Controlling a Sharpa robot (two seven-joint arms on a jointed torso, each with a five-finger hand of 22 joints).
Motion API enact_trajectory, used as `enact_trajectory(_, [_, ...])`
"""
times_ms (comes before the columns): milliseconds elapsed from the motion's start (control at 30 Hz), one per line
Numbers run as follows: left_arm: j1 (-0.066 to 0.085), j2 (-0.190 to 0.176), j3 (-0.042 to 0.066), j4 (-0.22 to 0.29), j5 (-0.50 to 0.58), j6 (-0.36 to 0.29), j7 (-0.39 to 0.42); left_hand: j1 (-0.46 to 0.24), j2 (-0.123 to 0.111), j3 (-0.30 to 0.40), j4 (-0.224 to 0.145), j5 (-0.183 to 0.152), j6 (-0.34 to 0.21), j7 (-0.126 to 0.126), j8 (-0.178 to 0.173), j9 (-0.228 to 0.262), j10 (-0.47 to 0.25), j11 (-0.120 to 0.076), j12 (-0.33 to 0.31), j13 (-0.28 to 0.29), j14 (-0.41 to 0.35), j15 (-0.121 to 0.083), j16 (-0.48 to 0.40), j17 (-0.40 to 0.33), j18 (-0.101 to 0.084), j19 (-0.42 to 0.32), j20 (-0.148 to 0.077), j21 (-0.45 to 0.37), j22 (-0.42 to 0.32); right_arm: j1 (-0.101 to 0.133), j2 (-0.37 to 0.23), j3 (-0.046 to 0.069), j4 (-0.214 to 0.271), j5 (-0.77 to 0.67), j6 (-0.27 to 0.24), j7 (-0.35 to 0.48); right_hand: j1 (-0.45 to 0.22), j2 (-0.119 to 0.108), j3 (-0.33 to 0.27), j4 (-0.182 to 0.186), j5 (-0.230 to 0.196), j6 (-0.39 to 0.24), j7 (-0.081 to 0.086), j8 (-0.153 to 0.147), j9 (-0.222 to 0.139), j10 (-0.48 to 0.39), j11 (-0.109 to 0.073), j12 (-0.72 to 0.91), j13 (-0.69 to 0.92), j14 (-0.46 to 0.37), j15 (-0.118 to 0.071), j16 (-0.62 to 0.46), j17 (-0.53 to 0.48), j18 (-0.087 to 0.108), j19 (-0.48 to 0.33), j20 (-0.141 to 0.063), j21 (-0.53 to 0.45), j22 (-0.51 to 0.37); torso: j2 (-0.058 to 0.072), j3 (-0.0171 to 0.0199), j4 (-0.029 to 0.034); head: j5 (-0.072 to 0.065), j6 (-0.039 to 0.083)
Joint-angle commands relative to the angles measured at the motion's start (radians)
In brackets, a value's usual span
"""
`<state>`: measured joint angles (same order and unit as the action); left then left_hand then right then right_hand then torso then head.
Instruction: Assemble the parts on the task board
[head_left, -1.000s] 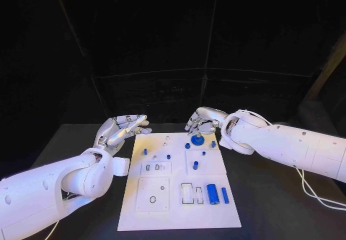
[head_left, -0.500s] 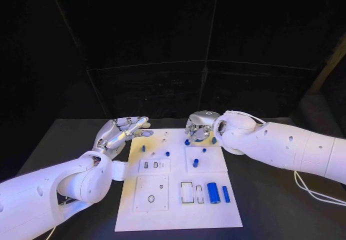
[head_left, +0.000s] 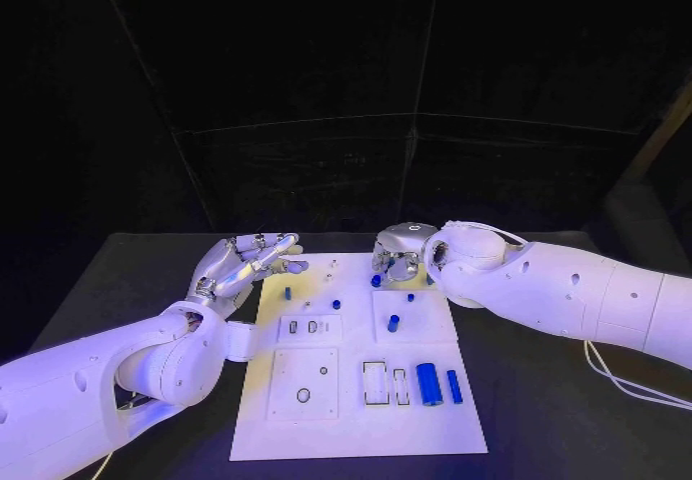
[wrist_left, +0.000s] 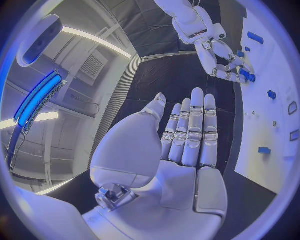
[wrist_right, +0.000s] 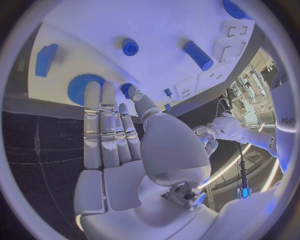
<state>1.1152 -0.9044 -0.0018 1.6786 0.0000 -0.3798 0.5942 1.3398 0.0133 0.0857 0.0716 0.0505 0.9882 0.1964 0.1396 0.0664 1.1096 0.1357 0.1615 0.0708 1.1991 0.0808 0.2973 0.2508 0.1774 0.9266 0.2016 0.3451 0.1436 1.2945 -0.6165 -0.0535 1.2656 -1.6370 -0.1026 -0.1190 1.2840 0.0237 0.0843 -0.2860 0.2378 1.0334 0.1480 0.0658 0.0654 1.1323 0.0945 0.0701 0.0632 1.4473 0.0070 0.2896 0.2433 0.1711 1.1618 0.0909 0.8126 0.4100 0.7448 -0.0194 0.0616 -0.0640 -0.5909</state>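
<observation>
Two hands at the board's far end, gear step in hand

Board: white plate, centre of table; parts lie on it or stand in it.

Right hand: over the far right corner of the board. In the right wrist view its fingers lie nearly straight and side by side, tips at the rim of a toothed gear that sits flat on the board. Nothing gripped.

Left hand: held off the far left edge of the board, palm sideways, fingers straight, empty.

Other parts: a large cylinder and a slim bar near right, a peg mid-board, small pegs far left.

Step, by judgement: approach to the gear, not yet a grasp. Next move calls for the right hand's fingers and thumb to close round the gear's rim before any lift; whether it already sits on its post, I cannot tell.
</observation>
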Motion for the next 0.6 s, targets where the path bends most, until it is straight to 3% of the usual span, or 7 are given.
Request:
enact_trajectory(33, [0.001,0.0,0.0,0.001,-0.011,0.02,0.0,-0.006,0.002,0.001,-0.006,0.004,-0.001,0.008,-0.008,-0.001,0.0,0.005,-0.005,-0.002,0.004,0.003,-0.007,0.002,0.007,0.009,0.001,-0.004,-0.001,0.002,0.005,0.0,-0.002,-0.017,0.016,0.006,0.002,0.003,0.009,0.001,-0.006,-0.006,0.0,0.0,0.001,-0.005,-0.001,0.009,0.002,0.005,0.003,-0.007,0.003,0.011,-0.003,0.004,0.01,0.005,0.002,-0.0001,0.0003,0.002,0.0])
enact_trajectory(267, [0.001,0.002,0.0,-0.003,-0.011,0.023,-0.005,-0.007,0.003,0.001,-0.006,0.004,-0.001,0.008,-0.009,-0.001,0.0,0.005,-0.006,-0.002,0.005,0.003,-0.008,0.003,0.007,0.009,0.001,-0.005,-0.002,0.002,0.015,0.0,-0.01,-0.01,0.023,0.016,0.002,0.019,0.038,0.0,-0.016,-0.005,0.001,0.0,0.001,0.005,-0.003,0.018,0.0,0.003,0.001,-0.014,0.017,0.012,0.003,0.003,0.059,0.035,0.005,-0.0005,0.0008,0.003,-0.002])
enact_trajectory(600, [0.003,-0.001,0.0,0.0,-0.011,0.026,-0.014,-0.007,0.004,0.002,-0.009,0.004,-0.003,0.01,-0.014,-0.001,-0.002,0.007,-0.014,-0.002,0.001,0.005,-0.015,0.008,0.006,0.008,0.002,-0.009,-0.005,0.002,0.023,0.0,-0.013,0.003,0.066,0.013,-0.001,0.029,0.092,-0.001,-0.034,-0.004,0.003,0.0,0.001,0.019,-0.005,0.018,-0.001,0.002,-0.003,-0.024,0.038,-0.001,0.024,0.011,0.169,0.153,0.012,-0.0012,0.001,0.003,-0.005])
